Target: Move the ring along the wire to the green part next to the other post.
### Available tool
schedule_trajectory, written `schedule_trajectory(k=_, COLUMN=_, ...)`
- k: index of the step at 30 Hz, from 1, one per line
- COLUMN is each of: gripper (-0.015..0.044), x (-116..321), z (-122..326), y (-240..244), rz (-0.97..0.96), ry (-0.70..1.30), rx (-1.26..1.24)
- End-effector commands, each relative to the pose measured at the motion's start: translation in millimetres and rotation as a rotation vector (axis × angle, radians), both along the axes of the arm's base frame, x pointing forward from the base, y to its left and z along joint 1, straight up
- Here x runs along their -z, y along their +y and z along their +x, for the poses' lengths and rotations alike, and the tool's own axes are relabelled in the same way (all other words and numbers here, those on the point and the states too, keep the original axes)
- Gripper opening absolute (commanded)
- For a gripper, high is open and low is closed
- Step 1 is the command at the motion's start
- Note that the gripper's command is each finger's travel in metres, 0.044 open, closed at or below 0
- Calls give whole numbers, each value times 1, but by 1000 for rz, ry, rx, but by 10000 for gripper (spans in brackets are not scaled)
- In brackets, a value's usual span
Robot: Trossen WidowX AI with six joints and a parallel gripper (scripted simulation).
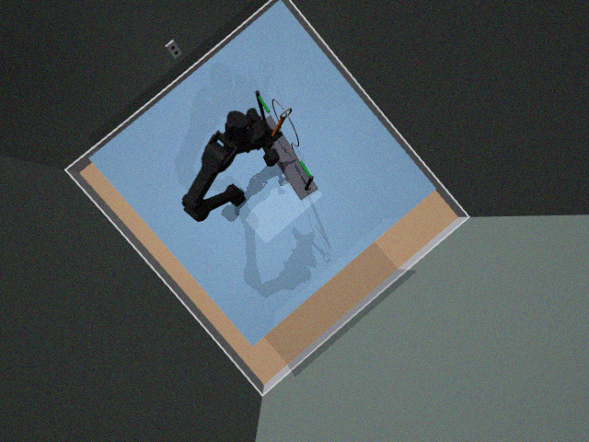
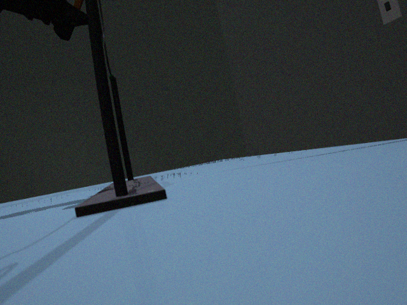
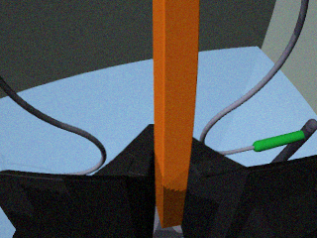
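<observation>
Clamped on the orange handle (image 1: 277, 127) (image 2: 78, 4) (image 3: 175, 99), the gripper (image 1: 272, 137) (image 3: 160, 133) could, by tilting, brush the ring (image 1: 282, 112) against the grey wire (image 1: 295, 133) (image 3: 248, 94) beside it.

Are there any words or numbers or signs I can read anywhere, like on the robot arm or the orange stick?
No, there are none to read: no words, numbers or signs on the arm, the orange handle or the base plate.
</observation>
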State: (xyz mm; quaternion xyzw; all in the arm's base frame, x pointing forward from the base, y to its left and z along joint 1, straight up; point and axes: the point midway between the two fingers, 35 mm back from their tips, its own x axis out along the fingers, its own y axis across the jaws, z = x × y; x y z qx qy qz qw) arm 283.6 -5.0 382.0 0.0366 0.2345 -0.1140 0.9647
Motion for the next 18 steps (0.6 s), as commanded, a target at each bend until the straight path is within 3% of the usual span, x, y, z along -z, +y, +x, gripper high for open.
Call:
schedule_trajectory(k=1, gripper=-150, x=1, z=1, y=-2, rz=-64, ry=10, rx=1)
schedule_trajectory(k=18, gripper=-150, x=0, z=0, y=-9, rz=-275, ry=34, rx=4)
